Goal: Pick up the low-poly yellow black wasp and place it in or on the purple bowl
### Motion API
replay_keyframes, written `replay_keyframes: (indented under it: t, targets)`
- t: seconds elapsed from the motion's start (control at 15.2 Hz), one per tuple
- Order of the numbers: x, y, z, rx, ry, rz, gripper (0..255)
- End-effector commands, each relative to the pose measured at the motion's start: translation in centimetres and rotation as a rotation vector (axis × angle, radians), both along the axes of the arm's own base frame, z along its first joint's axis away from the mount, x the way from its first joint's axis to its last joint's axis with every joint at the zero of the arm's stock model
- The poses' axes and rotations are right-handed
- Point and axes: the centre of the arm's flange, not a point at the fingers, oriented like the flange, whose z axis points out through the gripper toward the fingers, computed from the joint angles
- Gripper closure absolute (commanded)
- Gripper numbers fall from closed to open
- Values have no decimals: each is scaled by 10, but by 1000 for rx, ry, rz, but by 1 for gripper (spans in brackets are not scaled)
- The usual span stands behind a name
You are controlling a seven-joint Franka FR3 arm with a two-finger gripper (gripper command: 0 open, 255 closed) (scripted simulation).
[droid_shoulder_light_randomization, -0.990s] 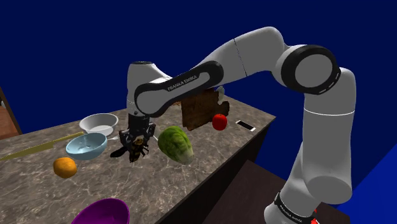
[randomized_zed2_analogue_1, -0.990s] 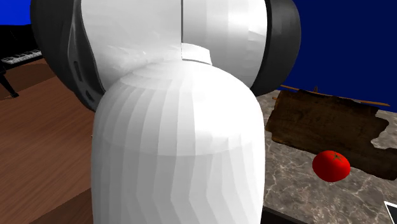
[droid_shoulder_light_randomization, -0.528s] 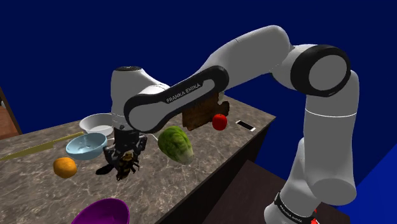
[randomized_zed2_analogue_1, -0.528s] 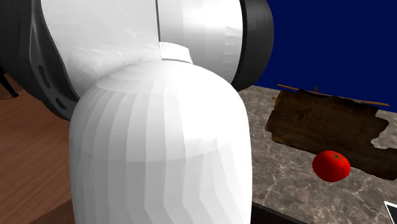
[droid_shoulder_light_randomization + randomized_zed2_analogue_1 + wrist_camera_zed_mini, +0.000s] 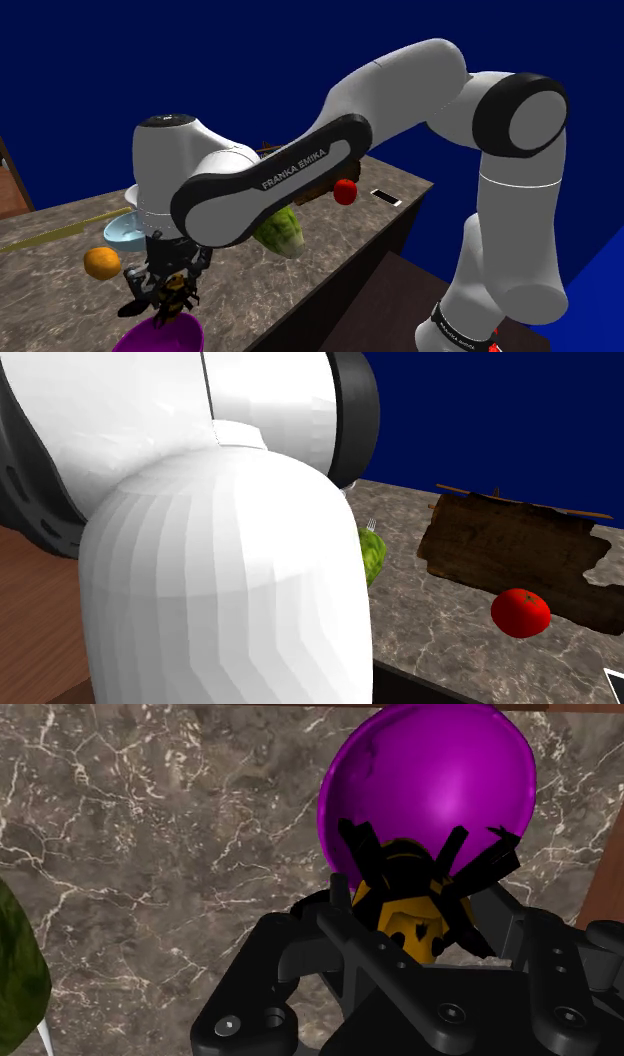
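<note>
Gripper [image 5: 165,285] hangs low under my wrist at the shoulder view's lower left, fingers closed in on the wasp [image 5: 172,292], which sits clamped between them. From the wrist view the gripper [image 5: 415,926] has the yellow-and-black body of the wasp [image 5: 410,904] pinched in the middle, black legs splayed out to either side past the fingers. The purple bowl [image 5: 430,774] lies straight beyond the wasp along the gripper's line, and the insect's head and legs overlap the bowl's rim on the side nearest my hand. In the shoulder view the purple bowl [image 5: 160,333] sits at the front edge of the counter [image 5: 60,225], with the wasp just above its rim. I cannot tell whether the wasp touches the bowl. The counter is dark marbled stone with pale veins [image 5: 150,834]. An orange [image 5: 101,262] rests near the gripper toward the shoulder view's left, a light blue bowl [image 5: 125,230] behind it. A green lettuce [image 5: 283,228] shows from behind my forearm. Farther along are a red tomato [image 5: 346,191] and a small phone [image 5: 386,197]. In the second exterior view my arm's white casing stands close to the camera, with the lettuce [image 5: 372,555] showing past it. The tomato [image 5: 520,612] lies on the counter [image 5: 440,642] just in front of a ragged brown board [image 5: 510,552].
</note>
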Motion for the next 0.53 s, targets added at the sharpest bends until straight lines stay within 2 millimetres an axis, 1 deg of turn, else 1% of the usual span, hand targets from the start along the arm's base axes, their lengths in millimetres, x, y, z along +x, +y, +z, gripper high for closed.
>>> replay_keyframes:
  t: [0.0,0.2,0.46]
  targets:
    - [-13,25,-2,0,0,-2,255]
    - [-34,58,-1,0,0,-2,255]
    - [-34,58,-23,0,0,-2,255]
